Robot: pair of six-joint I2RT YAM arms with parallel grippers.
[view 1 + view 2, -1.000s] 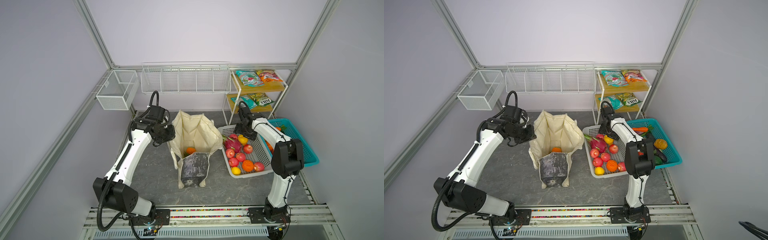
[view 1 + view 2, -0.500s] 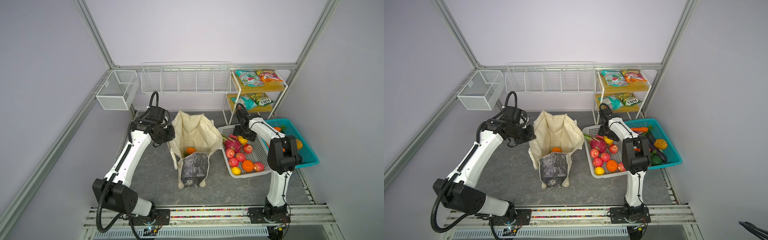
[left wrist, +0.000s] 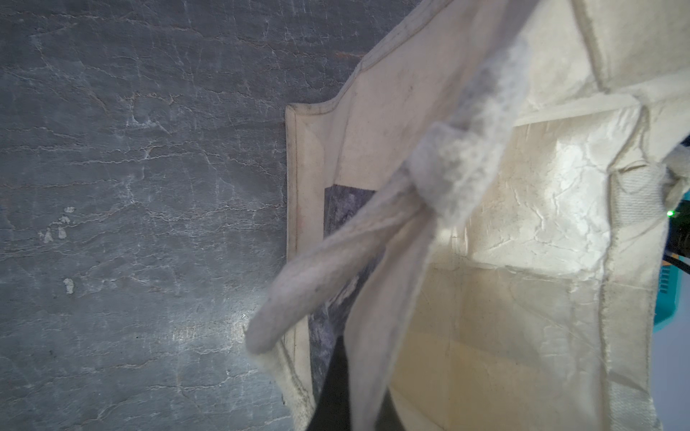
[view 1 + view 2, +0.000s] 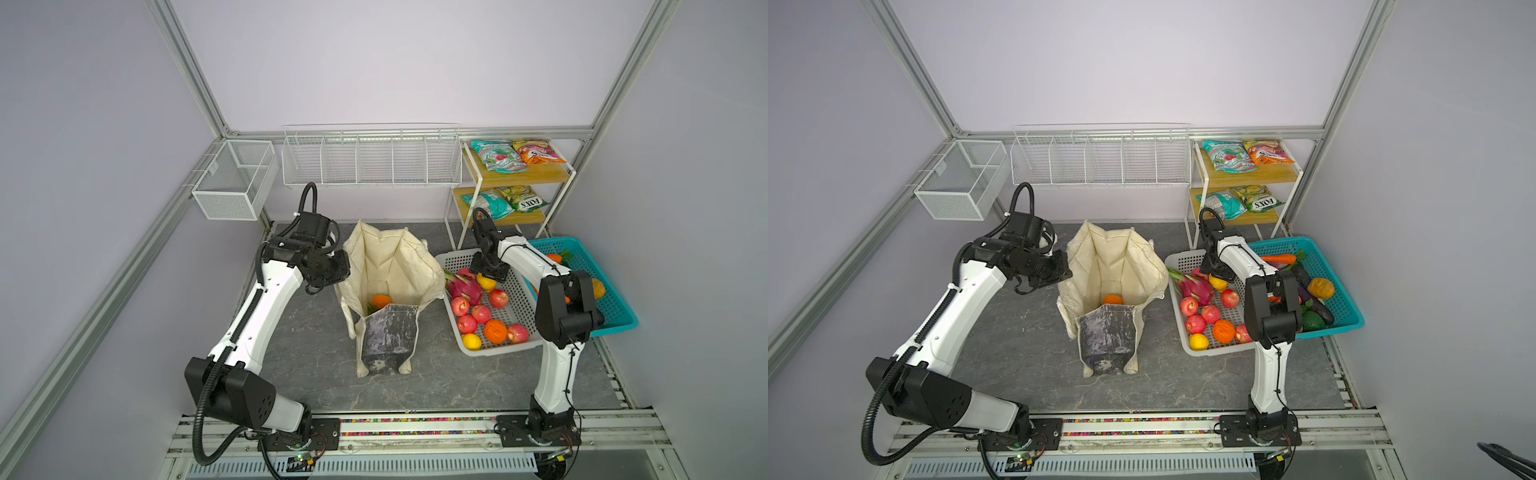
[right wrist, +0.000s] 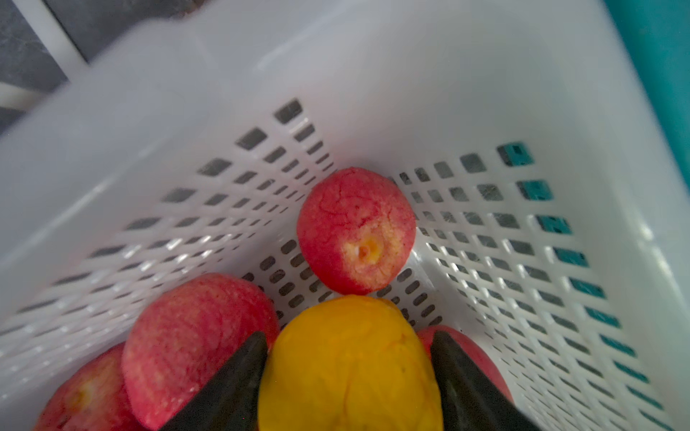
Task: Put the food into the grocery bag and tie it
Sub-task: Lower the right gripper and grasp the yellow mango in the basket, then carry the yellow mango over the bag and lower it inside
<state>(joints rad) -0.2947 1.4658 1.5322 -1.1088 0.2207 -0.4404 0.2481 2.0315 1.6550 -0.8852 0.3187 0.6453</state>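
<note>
Right pincer (image 5: 347, 341) is down at the far end of the white basket (image 4: 500, 351), its jaws closing on both sides of a yellow fruit (image 5: 351, 369). Red apples (image 5: 356, 231) crowd close round it. Left pincer (image 4: 338, 284) is clamped narrow on the left rim of the grocery bag (image 4: 390, 266). The bag stands open mid-worktop (image 4: 307, 357), just left of the basket. One orange (image 4: 381, 300) lies inside the bag.

cream bag (image 4: 390, 262), marbled grey panel (image 4: 388, 336), yellow fruit (image 5: 351, 365)
</note>
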